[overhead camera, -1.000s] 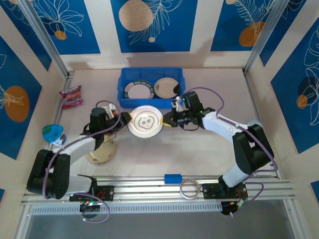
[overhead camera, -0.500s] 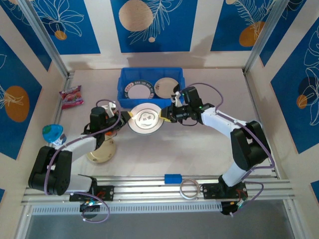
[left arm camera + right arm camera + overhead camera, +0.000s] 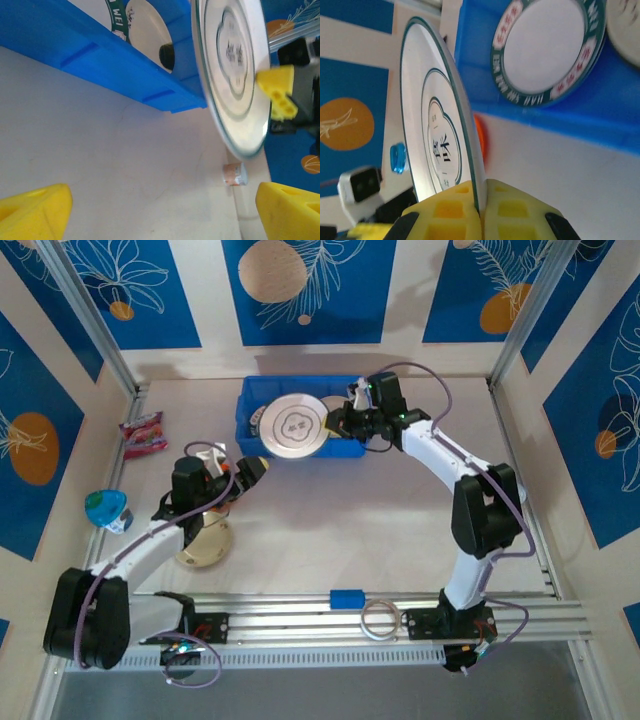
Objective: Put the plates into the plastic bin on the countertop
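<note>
plate: white, thin green rings, inked centre motif, held over plastic bin | right gripper: pinched on plate rim | left gripper: fingers spread

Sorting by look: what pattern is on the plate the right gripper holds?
White plate, thin dark-green rings, dark characters at centre; clearest from the right wrist.

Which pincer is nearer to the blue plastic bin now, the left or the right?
Right. The right pincer is over the blue bin, shut on a white plate. The left pincer, open, is above the countertop, off the bin's near left corner.
</note>
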{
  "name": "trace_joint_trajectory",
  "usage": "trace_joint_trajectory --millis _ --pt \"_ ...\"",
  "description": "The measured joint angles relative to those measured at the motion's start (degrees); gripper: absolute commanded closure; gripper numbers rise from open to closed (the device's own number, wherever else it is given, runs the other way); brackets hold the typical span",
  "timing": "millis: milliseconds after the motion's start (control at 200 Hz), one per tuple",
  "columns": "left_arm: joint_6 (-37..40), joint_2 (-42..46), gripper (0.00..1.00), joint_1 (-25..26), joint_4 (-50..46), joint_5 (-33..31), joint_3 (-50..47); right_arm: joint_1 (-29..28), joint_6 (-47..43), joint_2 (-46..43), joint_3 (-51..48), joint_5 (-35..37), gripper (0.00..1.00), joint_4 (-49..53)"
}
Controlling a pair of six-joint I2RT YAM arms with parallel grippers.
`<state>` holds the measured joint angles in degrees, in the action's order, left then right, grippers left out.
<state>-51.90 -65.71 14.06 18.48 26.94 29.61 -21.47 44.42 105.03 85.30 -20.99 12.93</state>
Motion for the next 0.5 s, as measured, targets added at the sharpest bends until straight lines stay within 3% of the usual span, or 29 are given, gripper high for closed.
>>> trace_joint_trajectory --millis 500 --pt "7.34 7.21 0.06 0.00 -13.84 -3.91 0.02 0.92 -1.09 25.59 25.97 2.58 1.00 4.50"
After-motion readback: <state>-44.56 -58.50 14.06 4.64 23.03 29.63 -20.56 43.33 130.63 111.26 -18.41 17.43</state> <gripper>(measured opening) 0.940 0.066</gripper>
